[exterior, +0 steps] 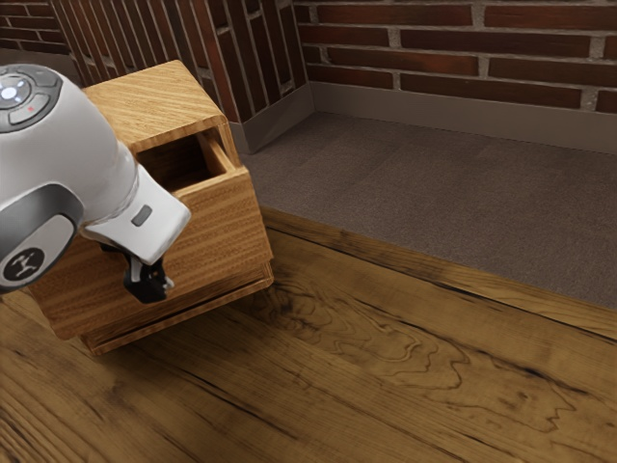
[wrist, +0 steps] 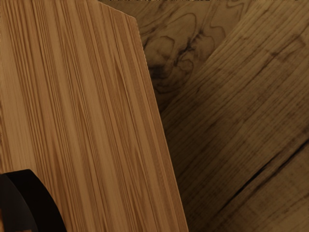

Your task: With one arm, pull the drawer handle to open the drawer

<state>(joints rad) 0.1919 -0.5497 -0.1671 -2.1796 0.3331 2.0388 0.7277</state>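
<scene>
A light wooden cabinet [exterior: 159, 101] stands on the table at the exterior view's left. Its drawer [exterior: 207, 227] is pulled partway out, and a dark gap [exterior: 178, 159] shows behind the drawer's front panel. My gripper [exterior: 147, 282] hangs low against that front panel, with the white hand covering the panel's middle. The drawer handle is hidden behind the hand. In the wrist view the striped drawer front [wrist: 82, 121] sits very close, and a black curved part [wrist: 24, 203] shows at its lower corner.
The dark wooden table [exterior: 386, 376] stretches to the exterior view's right of the cabinet. Beyond its far edge lie a grey carpet [exterior: 453, 193] and a brick wall [exterior: 463, 48]. A brick pillar [exterior: 241, 48] stands behind the cabinet.
</scene>
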